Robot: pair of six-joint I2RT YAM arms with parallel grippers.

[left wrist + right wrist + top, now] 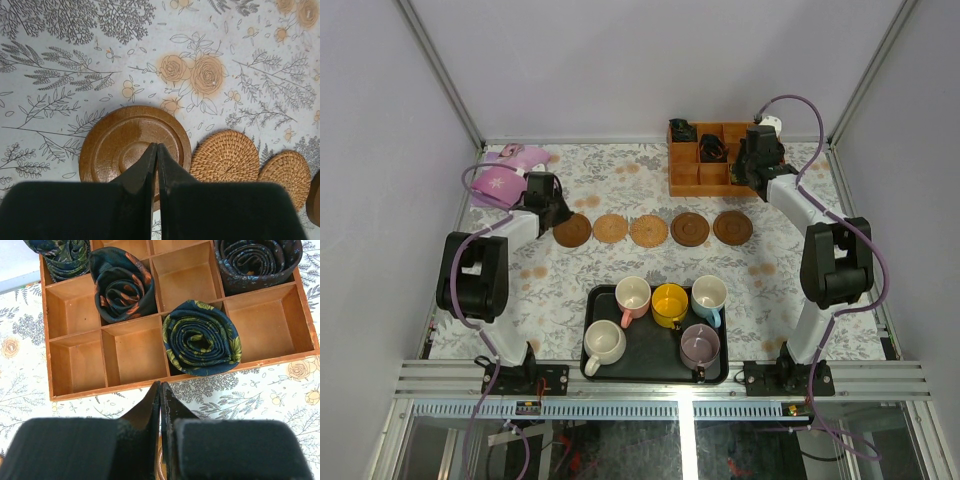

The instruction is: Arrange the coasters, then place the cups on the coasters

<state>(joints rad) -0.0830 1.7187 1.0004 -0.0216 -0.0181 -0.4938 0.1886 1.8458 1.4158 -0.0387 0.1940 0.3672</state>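
Several round brown coasters lie in a row across the middle of the table, from the dark leftmost coaster (572, 231) to the rightmost coaster (732, 227). The cups stand on a black tray (653, 355): pink (633, 295), yellow (669, 303), light blue (708, 296), cream (604, 343), mauve (700, 347). My left gripper (156, 146) (555, 212) is shut and empty, its tips over the dark wooden coaster (125, 145), beside a woven coaster (225, 155). My right gripper (160, 384) (748, 192) is shut, between the rightmost coaster and the wooden box.
An orange wooden compartment box (100, 392) (685, 180) with rolled dark fabric items (202, 337) sits at the back right, just beyond my right fingertips. A pink cloth item (500, 182) lies at the back left. The floral tablecloth (560, 285) covers the table.
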